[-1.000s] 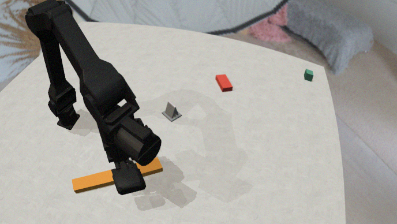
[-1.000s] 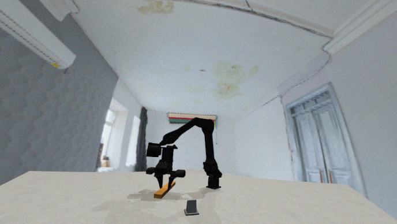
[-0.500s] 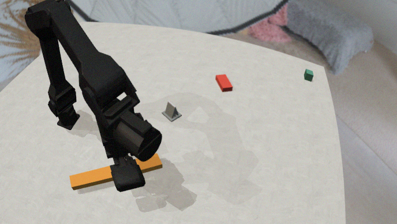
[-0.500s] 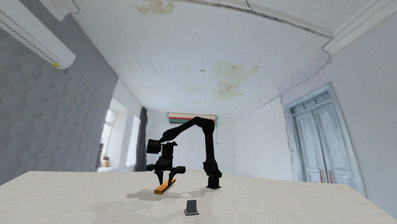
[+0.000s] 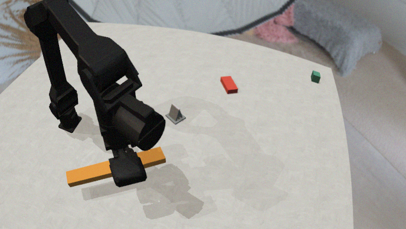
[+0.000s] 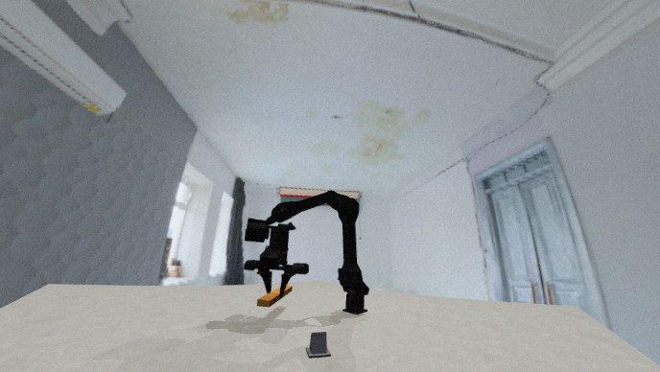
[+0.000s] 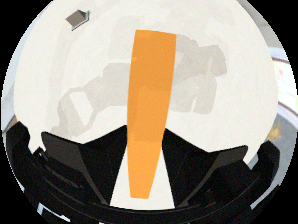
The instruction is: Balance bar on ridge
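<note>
The orange bar (image 5: 88, 173) (image 6: 267, 302) (image 7: 152, 75) is held off the table, its shadow apart from it in the top view. My gripper (image 6: 274, 293) (image 7: 145, 131) is shut on the bar near its middle, one finger on each long side. In the top view the near finger hides part of the bar. The small grey ridge (image 5: 174, 112) (image 6: 318, 342) (image 7: 76, 19) stands upright on its thin square base, apart from the bar. In the top view it is up and right of the bar; in the wrist view it is at the upper left.
A red block (image 5: 229, 84) lies on the table (image 5: 310, 133) beyond the ridge, up and right in the top view. A small green cube (image 5: 316, 77) sits near the table's far right edge. The arm's base (image 5: 70, 124) (image 6: 355, 304) stands left of the ridge in the top view.
</note>
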### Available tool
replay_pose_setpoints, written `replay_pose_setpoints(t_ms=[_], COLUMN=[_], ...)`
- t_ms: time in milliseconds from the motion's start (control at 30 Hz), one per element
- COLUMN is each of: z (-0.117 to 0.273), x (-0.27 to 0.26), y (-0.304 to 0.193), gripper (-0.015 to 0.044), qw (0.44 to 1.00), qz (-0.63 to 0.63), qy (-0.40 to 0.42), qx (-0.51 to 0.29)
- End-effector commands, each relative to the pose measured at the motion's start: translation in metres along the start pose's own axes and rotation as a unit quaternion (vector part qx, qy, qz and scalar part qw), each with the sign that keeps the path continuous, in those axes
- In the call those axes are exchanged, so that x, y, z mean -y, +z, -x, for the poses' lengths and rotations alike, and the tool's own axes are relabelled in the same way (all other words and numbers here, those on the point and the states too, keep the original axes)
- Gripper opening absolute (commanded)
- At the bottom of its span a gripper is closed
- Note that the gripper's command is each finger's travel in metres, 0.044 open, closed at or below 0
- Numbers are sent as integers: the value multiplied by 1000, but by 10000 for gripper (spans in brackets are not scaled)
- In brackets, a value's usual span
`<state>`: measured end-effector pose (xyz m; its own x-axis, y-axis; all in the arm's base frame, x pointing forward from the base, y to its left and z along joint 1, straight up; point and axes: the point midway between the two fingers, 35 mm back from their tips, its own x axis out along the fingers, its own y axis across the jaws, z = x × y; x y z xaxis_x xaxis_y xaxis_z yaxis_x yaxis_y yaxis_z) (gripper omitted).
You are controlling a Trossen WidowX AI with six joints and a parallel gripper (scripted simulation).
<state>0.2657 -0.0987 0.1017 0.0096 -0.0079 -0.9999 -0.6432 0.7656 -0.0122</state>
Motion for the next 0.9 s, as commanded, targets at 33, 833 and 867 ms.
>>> replay_pose_setpoints(t_ms=[33, 833, 867], z=[15, 37, 38], x=[1, -14, -15], y=[1, 46, 49], gripper=[0, 0, 0], qw=[1000, 999, 999], qz=[2, 34, 36], qy=[-4, -4, -4], qx=[4, 6, 6])
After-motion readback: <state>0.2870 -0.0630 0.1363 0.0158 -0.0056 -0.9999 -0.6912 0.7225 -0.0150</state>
